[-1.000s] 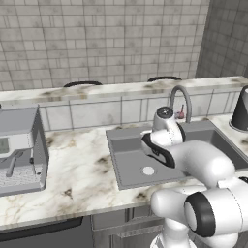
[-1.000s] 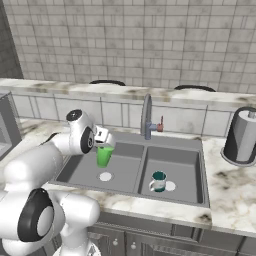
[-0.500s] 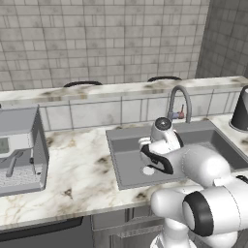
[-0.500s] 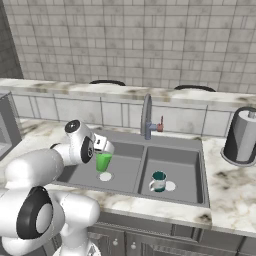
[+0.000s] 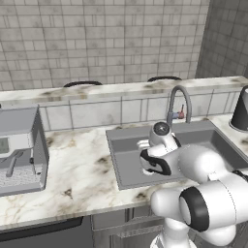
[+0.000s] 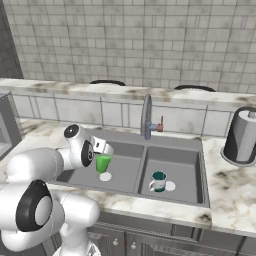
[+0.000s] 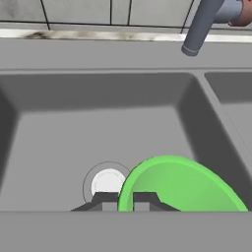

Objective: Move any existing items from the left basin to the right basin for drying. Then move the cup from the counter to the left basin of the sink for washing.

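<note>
My gripper is shut on the rim of a bright green cup, holding it upright low inside the left basin, just above its pale drain. In the hand view the green cup sits at the fingertips, with the drain just left of it on the basin floor. The small teal-green cup stands upright in the right basin next to that basin's drain. The marble counter surrounds the sink.
The curved grey tap rises behind the divider between the basins; its spout hangs above and right of the cup. A dark cylindrical appliance stands on the counter at the right. A coffee machine sits on the left counter.
The arm has come down and carried the green cup from above the basin rim to low inside the left basin, near the drain. The teal cup has stayed put.
</note>
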You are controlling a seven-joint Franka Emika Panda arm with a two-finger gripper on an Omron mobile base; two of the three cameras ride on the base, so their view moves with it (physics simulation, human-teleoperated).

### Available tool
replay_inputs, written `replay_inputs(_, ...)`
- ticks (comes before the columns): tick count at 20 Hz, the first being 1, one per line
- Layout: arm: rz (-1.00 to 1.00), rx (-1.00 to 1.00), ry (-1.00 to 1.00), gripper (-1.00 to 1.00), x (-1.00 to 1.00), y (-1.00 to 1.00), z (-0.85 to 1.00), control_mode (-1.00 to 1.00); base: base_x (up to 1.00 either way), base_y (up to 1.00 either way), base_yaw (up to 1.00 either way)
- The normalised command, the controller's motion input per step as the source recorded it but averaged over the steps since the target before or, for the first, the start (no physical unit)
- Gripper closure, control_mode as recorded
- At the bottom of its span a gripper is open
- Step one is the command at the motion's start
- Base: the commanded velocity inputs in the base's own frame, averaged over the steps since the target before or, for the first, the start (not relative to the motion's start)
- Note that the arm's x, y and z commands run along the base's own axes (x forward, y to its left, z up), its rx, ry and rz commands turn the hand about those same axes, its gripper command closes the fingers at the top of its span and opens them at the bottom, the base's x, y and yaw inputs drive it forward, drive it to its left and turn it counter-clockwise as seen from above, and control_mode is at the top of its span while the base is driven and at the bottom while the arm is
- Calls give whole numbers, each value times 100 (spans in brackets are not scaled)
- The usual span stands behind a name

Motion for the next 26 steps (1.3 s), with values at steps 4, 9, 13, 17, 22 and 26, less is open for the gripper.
replay_inputs(4, 0, 0, -1, 100, 0, 0, -11, -100, 0, 0, 0)
replay_inputs(9, 0, 0, 1, -100, 0, 6, -12, -100, 0, 0, 0)
replay_inputs(13, 0, 0, 0, -100, 0, 3, -5, -100, 0, 0, 0)
replay_inputs(17, 0, 0, 0, -100, 0, 0, 0, -100, 0, 0, 0)
replay_inputs(22, 0, 0, 0, -100, 0, 0, 2, -100, 0, 0, 0)
replay_inputs(26, 0, 0, 0, -100, -1, 0, 21, -100, 0, 0, 0)
